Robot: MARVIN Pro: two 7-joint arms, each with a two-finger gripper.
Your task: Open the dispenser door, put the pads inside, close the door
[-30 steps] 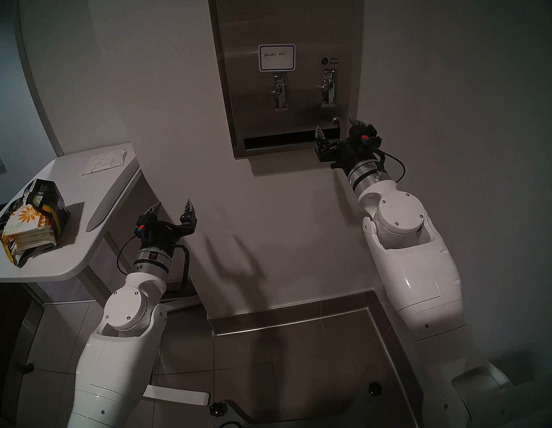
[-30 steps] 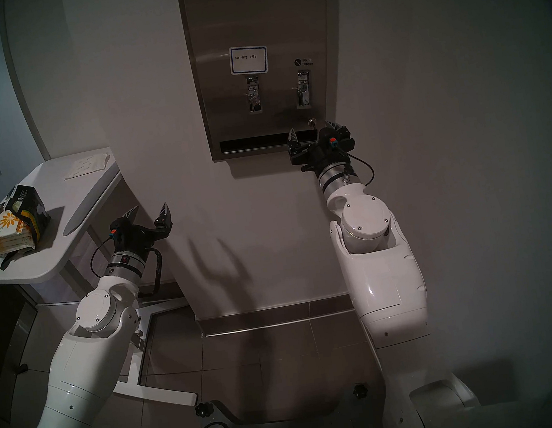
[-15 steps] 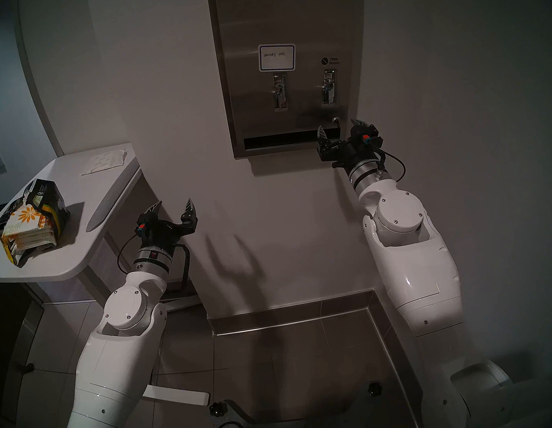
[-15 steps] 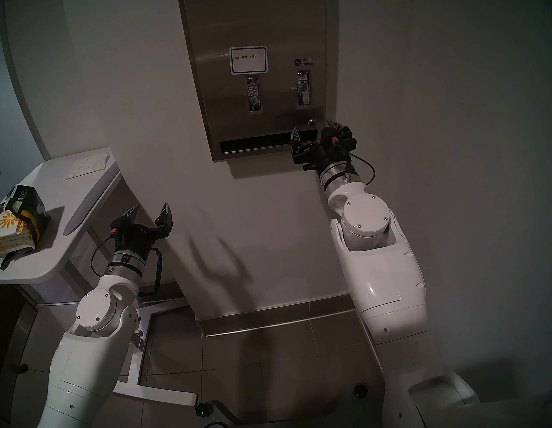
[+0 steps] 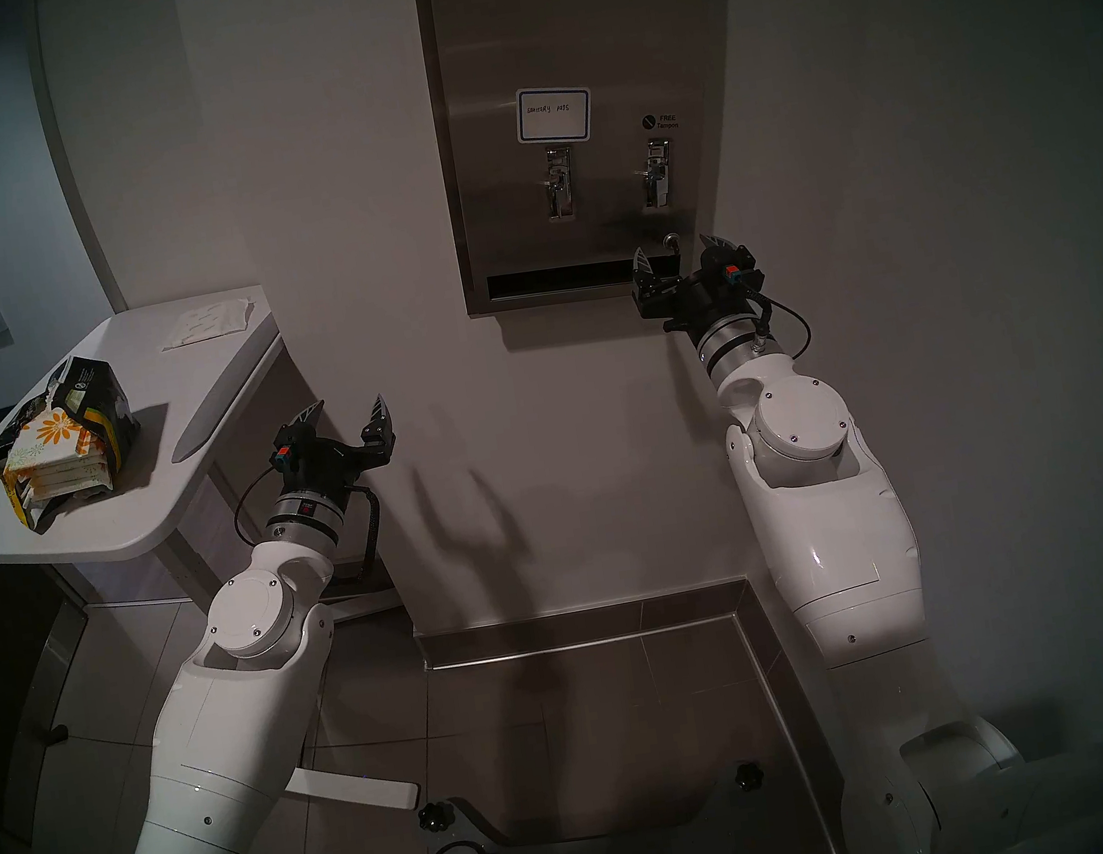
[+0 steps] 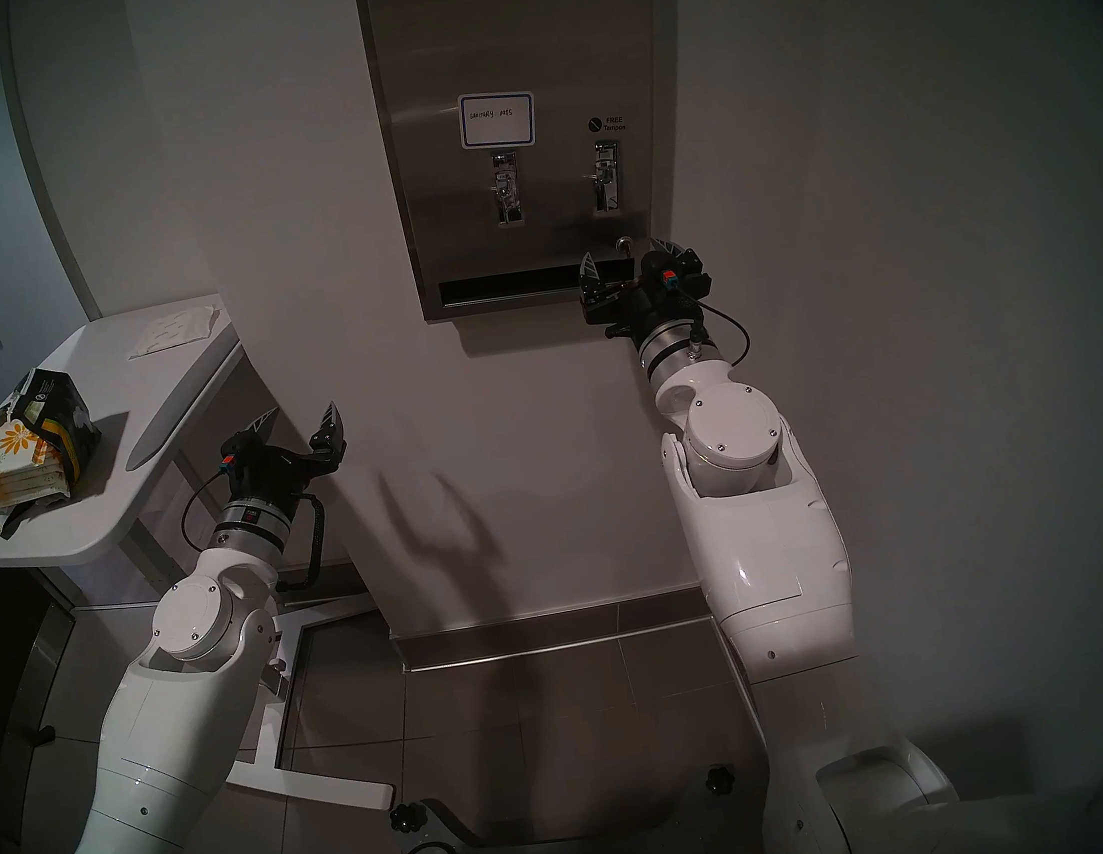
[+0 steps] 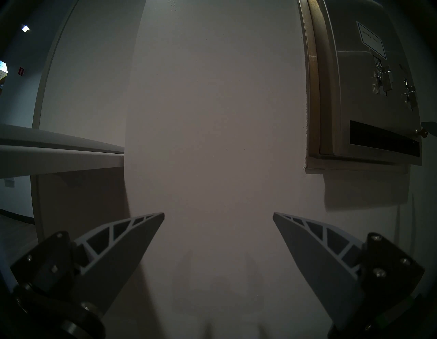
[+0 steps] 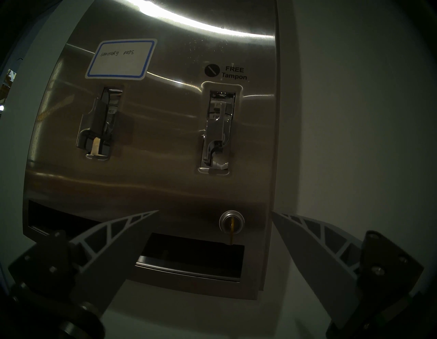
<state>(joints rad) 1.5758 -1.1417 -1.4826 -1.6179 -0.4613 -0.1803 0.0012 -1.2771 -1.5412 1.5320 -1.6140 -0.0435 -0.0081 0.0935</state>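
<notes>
Right claw: hanging released, fingers spread wide, grasping nothing, just before the dispenser's lower right corner.
Lock: sitting between the right claw's fingertips in its wrist view, a key in it.
Door: lying shut, at 12 o'clock from the right claw.
Dispenser: hanging on the wall.
Left claw: hanging released and empty, facing bare wall; the dispenser is sitting at 2 o'clock.
Pads: lying in a torn bag on the desk, at 9 o'clock from the left claw, well apart.

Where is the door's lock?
In the right wrist view, the lock sits low on the door's right side, between the open right gripper's fingertips.
</notes>
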